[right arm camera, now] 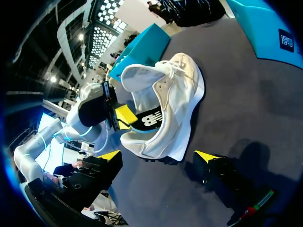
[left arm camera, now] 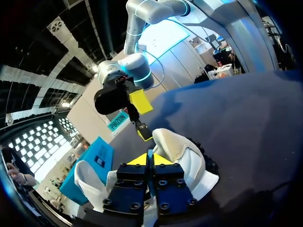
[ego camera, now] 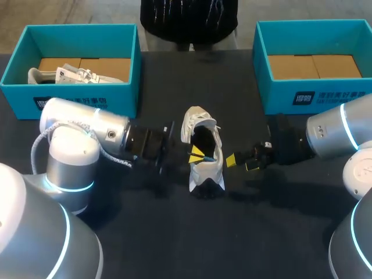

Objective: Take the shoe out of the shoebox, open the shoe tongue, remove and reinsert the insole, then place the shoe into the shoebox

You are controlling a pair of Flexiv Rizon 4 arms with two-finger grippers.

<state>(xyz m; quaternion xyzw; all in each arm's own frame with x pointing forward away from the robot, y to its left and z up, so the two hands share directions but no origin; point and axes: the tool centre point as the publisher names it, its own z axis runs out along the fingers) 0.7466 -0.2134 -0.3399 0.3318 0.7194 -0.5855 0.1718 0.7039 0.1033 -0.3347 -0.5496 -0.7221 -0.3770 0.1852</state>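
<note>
- left arm comes in low from the left and lies almost flat over the table (ego camera: 174, 232), wrist pointing right, with the left gripper (ego camera: 196, 156) poked down into the mouth of the shoe (ego camera: 197, 119)
- its two yellow tips are pressed together with barely a slit between them, see the left wrist view (left arm camera: 147, 160); can't tell if anything is pinched in there
- right arm comes in from the right, also low and level, and the right gripper (ego camera: 241, 163) sits just beside the shoe's right side
- its jaws are spread wide and grip nothing; in the right wrist view (right arm camera: 159, 156) the shoe (right arm camera: 165, 94) is right ahead of the tips
- the shoe is white and stands on its sole in the middle of the table, out of both boxes and between the two grippers; the dark insole (right arm camera: 150, 118) shows inside the opening
- left shoebox (ego camera: 17, 90), teal, far left: a second white shoe (ego camera: 64, 74) lies in it on its left side, on a brown cardboard floor
- right shoebox (ego camera: 279, 96), teal, far right: only the brown cardboard floor shows inside
</note>
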